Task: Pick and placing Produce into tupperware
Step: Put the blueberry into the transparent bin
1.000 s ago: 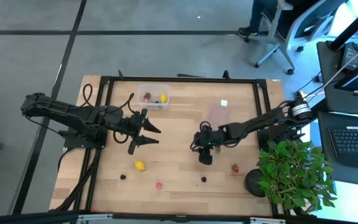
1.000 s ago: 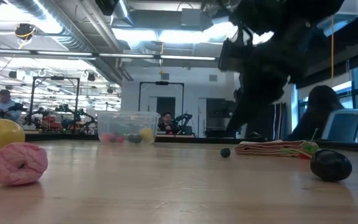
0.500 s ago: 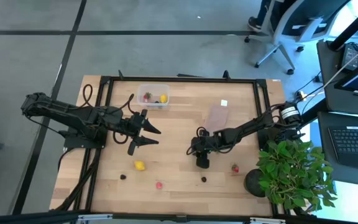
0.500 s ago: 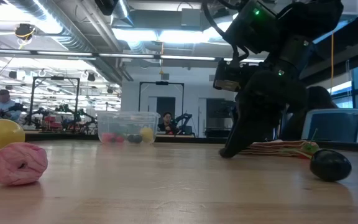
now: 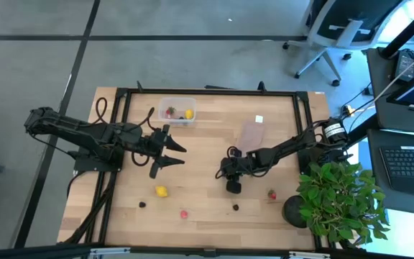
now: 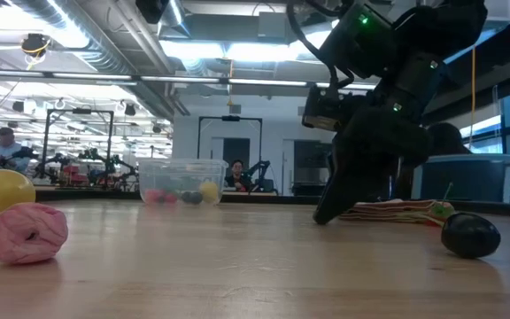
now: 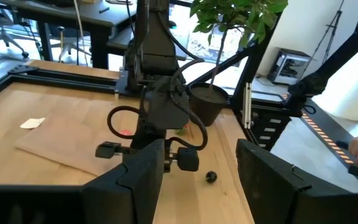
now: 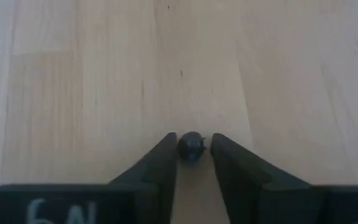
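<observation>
produce sits partly packed in the clear tupperware [image 5: 177,111] at the far edge of the wooden table [image 5: 207,155], where a red piece [image 5: 169,111] and a yellow piece [image 5: 188,113] show from overhead; the low view adds a dark one [image 6: 190,198] inside. five more pieces lie loose well away from the tub, toward the near edge: a yellow lemon [image 5: 162,191], a small dark berry [image 5: 142,203], a pink-red piece [image 5: 184,214], another dark berry [image 5: 236,207] and a red strawberry [image 5: 271,193]. a sixth, a dark berry [image 8: 192,147], appears only in the right wrist view, between the tips of the right gripper [image 8: 194,151], whose fingers stand just either side of it at the tabletop, narrowed but not visibly pressing. overhead, that gripper covers the berry. the left gripper [image 5: 172,157] hangs between tub and lemon, fingers spread and holding nothing. a folded pinkish cloth lies beyond the right arm and a potted plant [image 5: 336,198] stands on its near side.
</observation>
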